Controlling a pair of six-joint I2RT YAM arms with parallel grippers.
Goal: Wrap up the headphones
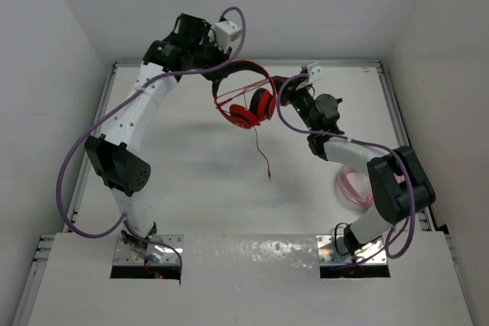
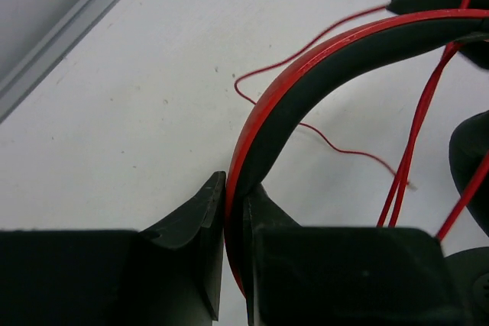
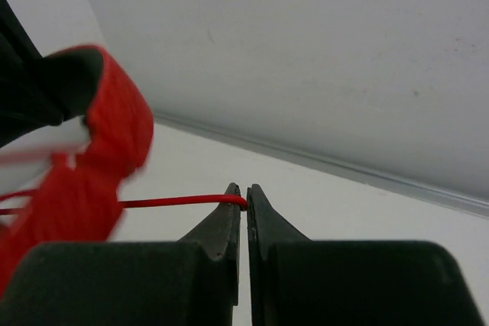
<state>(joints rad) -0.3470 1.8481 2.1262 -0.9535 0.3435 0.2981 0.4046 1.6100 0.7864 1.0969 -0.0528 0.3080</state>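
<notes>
Headphones [image 1: 246,97] held up off surface [image 1: 191,173], far-centre. L hand [image 2: 234,192] clamped shut on headband [image 2: 328,55] at headphones' left end. R hand [image 3: 244,198] just right of earcups [image 1: 252,110], pinched tight on thin red cable [image 3: 176,203]. Cable tail hangs below earcups. Pink cable coil [image 1: 353,186] on surface, well right of headphones.

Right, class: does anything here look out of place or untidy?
Only the thin red cable: it trails loose below the headphones, partly wrapped, one stretch pinched in the right gripper. The left gripper clamps the headband. Nothing looks damaged.
</notes>
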